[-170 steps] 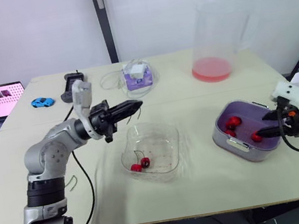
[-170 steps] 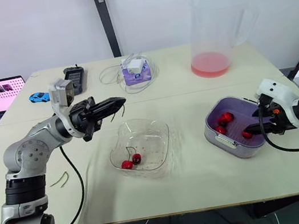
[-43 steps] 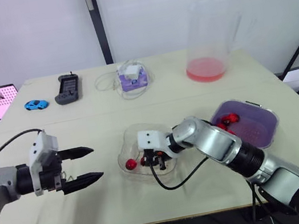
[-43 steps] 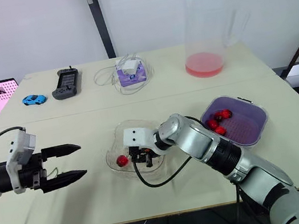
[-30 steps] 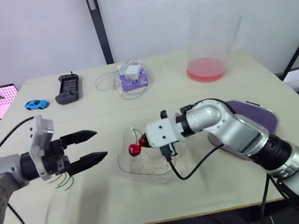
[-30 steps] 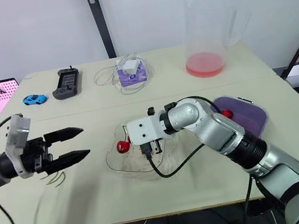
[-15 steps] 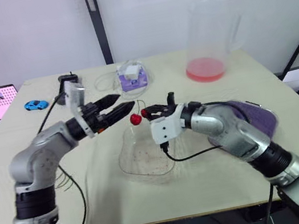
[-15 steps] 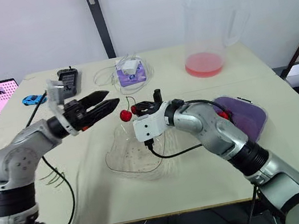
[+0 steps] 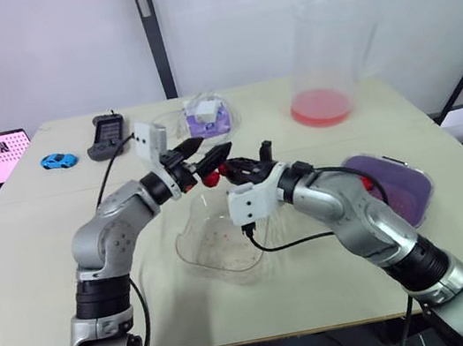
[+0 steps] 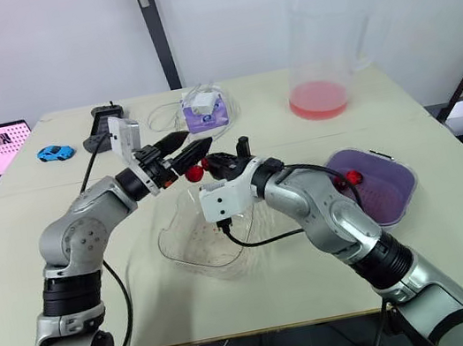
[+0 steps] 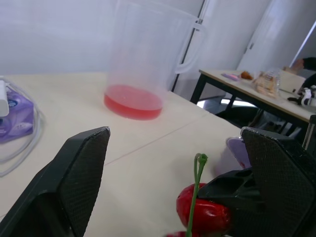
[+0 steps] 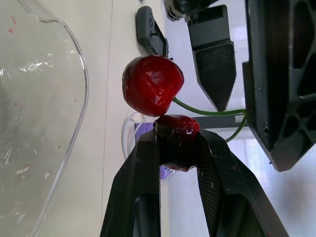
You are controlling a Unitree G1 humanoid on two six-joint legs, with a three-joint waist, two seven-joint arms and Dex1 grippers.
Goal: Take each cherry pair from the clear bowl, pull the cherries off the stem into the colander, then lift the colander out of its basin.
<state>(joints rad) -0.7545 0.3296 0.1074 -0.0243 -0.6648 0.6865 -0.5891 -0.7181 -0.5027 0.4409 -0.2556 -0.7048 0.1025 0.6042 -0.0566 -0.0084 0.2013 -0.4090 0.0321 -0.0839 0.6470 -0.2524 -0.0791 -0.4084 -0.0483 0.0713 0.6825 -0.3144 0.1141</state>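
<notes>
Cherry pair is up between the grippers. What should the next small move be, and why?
Probably close the left gripper on the stem. The right gripper is shut on the held cherry near the clear bowl, the free cherry sits beside it, and the stem rises between the left gripper's open fingers, so a pinch would set up the pull.

On table (image 10: 460, 249): cherry pair (image 10: 193, 174) above clear bowl (image 10: 182, 240), colander (image 10: 382, 189) to bowl's R.

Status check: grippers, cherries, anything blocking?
Right gripper shut on one cherry of the red cherry pair, held over the clear plastic bowl's far rim. Left gripper open, straddling the green stem. Nothing blocking the path to the purple colander.
</notes>
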